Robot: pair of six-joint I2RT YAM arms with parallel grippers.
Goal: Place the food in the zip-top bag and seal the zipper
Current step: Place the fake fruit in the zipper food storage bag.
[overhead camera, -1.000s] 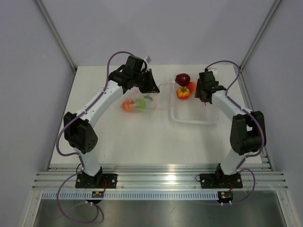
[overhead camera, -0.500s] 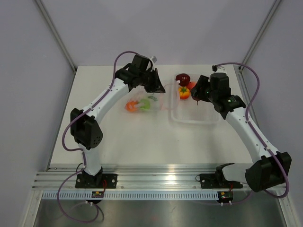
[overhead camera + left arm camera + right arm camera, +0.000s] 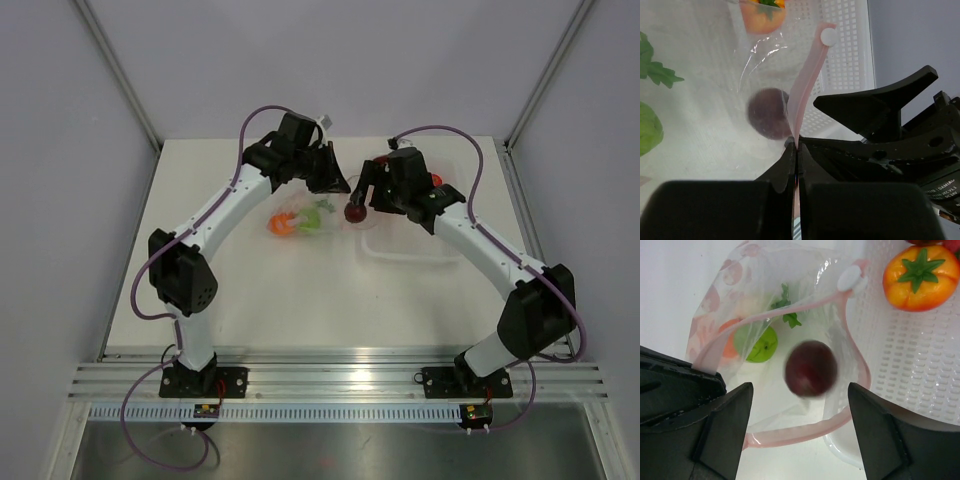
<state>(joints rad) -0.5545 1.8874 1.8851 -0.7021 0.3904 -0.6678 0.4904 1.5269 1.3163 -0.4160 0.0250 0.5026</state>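
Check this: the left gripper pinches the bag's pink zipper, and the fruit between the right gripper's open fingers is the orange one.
Wrong fruit: the right wrist view shows the dark purple fruit between the open fingers of the right gripper; the orange fruit lies in the clear tray. The left gripper does pinch the zipper.

A robot lab test cell: a white table boxed in by plain grey panels on metal posts, with two robot arms bolted to an aluminium rail along the near edge.
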